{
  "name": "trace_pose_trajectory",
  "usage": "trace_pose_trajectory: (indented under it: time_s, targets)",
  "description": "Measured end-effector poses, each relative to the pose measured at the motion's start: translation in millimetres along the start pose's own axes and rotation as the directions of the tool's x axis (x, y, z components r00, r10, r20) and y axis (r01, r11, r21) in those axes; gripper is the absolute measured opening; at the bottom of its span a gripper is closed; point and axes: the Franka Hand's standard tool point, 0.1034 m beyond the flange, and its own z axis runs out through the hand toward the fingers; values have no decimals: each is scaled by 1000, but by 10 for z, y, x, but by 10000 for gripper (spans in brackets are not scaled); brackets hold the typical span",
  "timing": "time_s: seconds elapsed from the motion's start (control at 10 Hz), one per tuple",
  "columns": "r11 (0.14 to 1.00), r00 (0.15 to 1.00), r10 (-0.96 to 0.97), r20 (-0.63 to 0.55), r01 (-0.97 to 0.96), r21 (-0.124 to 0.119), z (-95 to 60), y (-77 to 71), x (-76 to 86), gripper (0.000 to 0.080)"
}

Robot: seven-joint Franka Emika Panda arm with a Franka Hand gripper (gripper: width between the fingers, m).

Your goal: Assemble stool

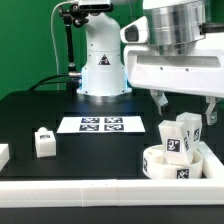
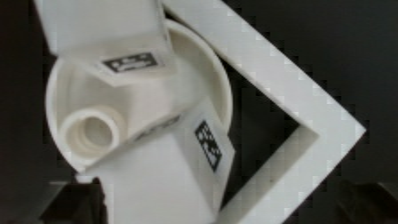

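- Black surface (image 1: 30,115), one marker board (image 1: 100,125) at centre.
- One seat (image 1: 155,166) at 4 o'clock, one loose leg (image 1: 43,142) at 8 o'clock.
- Hand (image 1: 186,109) spread apart, empty.

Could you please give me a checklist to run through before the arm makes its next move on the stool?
1. Tool open and empty: ok.
2. Seat lying flat in the border rail corner: ok.
3. Mounted leg fully seated in the seat: cannot tell.
4. Loose leg free on the table at the exterior view's left: ok.
5. Marker board uncovered: ok.
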Motion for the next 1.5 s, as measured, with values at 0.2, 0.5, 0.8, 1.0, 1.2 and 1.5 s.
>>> trace_pose_trajectory:
  time_s: [0.2, 0.5, 0.8, 1.0, 1.2, 1.5]
  targets:
    - [989, 989, -145, 0, 145, -1, 2, 5, 4, 649]
    - [889, 889, -458, -23, 457, -33, 7, -11, 4, 649]
    - [679, 679, -734, -18, 731, -67, -17, -12, 34, 649]
    - [617, 617, -787, -27, 784, -72, -6, 2, 69, 649]
    - [514, 515, -857, -17, 854, -78, -6, 15, 85, 649]
    - [240, 243, -970, 12, 965, -102, 8, 32, 103, 649]
